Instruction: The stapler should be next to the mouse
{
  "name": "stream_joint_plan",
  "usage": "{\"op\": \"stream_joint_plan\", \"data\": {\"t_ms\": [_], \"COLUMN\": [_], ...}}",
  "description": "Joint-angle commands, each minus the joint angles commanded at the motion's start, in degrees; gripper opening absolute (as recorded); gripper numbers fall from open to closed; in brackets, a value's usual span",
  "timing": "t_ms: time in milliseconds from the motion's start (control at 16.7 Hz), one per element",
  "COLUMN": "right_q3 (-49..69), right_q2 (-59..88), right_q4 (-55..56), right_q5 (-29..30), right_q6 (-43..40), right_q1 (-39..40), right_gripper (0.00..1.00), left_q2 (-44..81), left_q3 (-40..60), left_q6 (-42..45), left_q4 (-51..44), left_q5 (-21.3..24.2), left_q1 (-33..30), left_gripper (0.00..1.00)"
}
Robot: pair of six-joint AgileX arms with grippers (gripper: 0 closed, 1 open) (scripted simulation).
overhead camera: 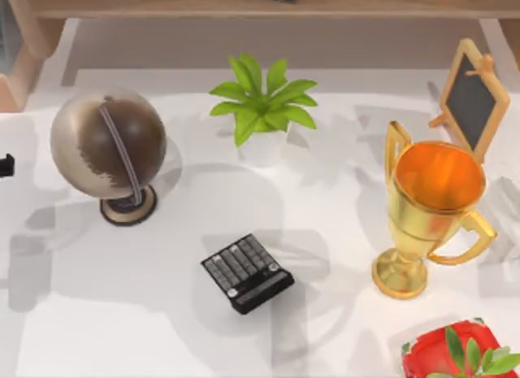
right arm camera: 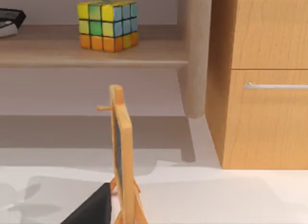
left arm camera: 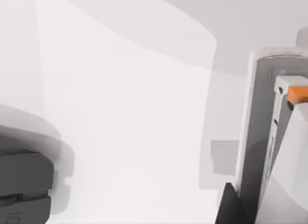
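A narrow whitish-grey stapler with a thin dark line and an orange tip shows close by in the left wrist view, over the white table. The mouse shows at the left wrist view's lower left edge. My left gripper is a small dark piece at the top view's far left edge, level with the globe. One dark finger appears in the left wrist view, apart from the stapler. My right arm is parked beyond the top view's right edge, its wrist camera facing the chalkboard.
On the table stand a globe, a potted plant, a black calculator, a gold trophy, a small chalkboard and a red pot. A colour cube sits on the back shelf beside a wooden cabinet.
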Motion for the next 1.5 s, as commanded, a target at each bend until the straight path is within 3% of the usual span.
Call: {"op": "stream_joint_plan", "data": {"t_ms": [300, 540, 1020, 1500], "right_q3": [0.0, 0.0, 0.0, 0.0], "right_q2": [0.0, 0.0, 0.0, 0.0], "right_q4": [0.0, 0.0, 0.0, 0.0], "right_q5": [0.0, 0.0, 0.0, 0.0], "right_q6": [0.0, 0.0, 0.0, 0.0], "right_q1": [0.0, 0.0, 0.0, 0.0], "right_gripper": [1.0, 1.0, 1.0, 1.0], "left_q2": [17.26, 24.19, 24.98, 23.48], "left_q3": [22.9, 32.74, 33.95, 33.28], "left_q6": [16.22, 22.99, 24.37, 27.7], "left_q4": [-4.44, -5.36, -5.14, -0.16], "left_q5": [-0.57, -0.35, -0.22, 2.95], "left_q1": [9.55, 12.27, 12.1, 8.47], "left_gripper": [0.0, 0.0, 0.0, 0.0]}}
